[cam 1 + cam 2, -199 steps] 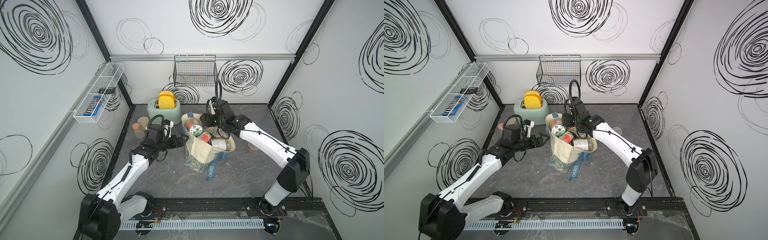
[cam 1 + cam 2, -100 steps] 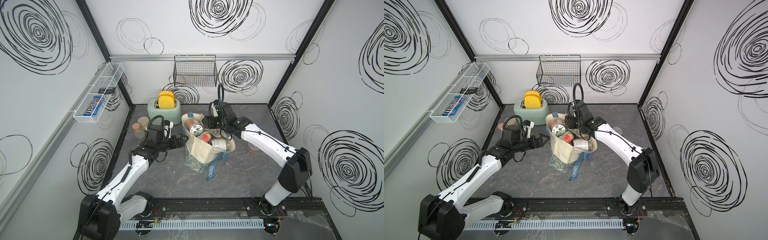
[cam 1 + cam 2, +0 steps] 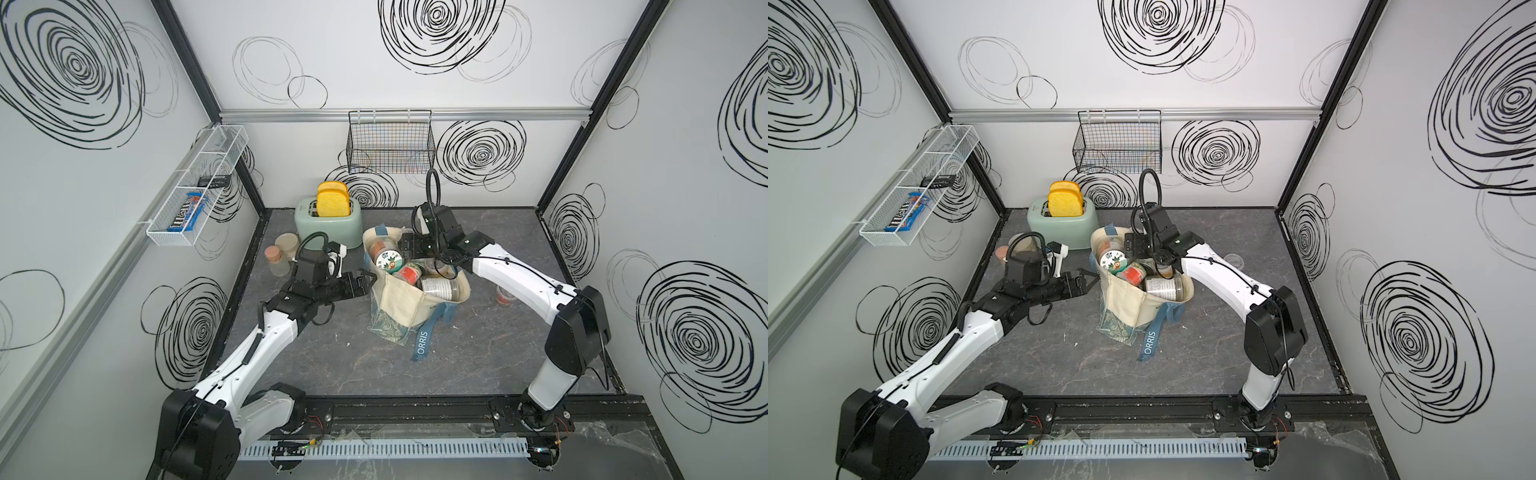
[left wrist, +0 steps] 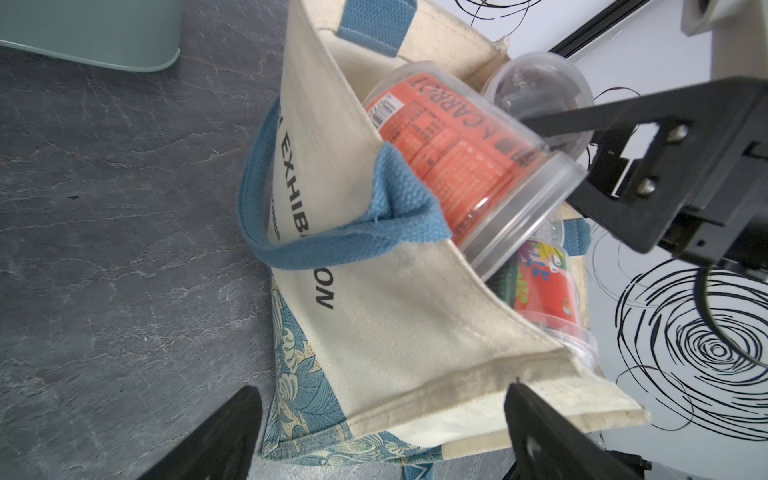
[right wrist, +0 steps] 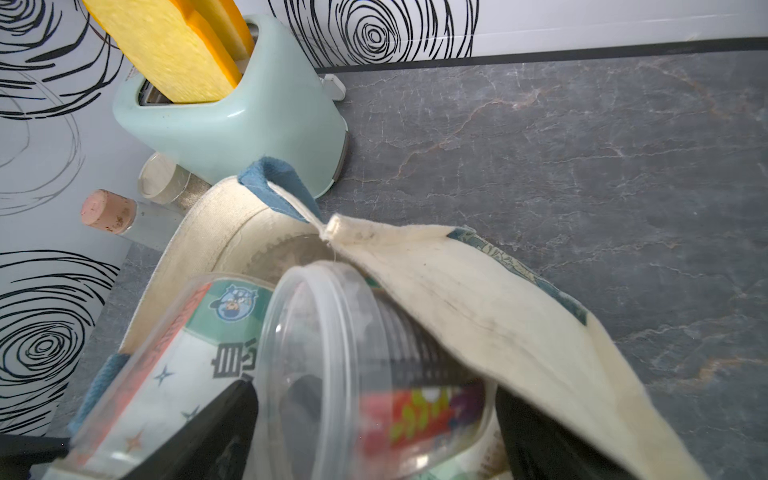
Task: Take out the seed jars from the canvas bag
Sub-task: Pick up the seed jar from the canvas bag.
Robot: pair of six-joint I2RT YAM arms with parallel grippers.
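On the grey surface [image 3: 498, 365] the canvas bag [image 3: 397, 301] slumps at centre, crammed with seed jars [image 3: 388, 262], the toaster [image 3: 328, 226] close behind it. The left end effector [image 3: 362, 281] hangs spread beside the bag's rim, holding nothing; the right end effector [image 5: 374, 415] is spread astride a clear-lidded jar [image 5: 328, 340] at the mouth. Closing off-centre could squirt that jar loose, and lifting may drag the unpinned bag, toppling the leaning pile.

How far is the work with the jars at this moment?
Done: several jars sit on the table, outside the bag. In hand: the right tool, open, straddles a clear jar in the bag; the left tool is open beside it. Left: several jars inside.
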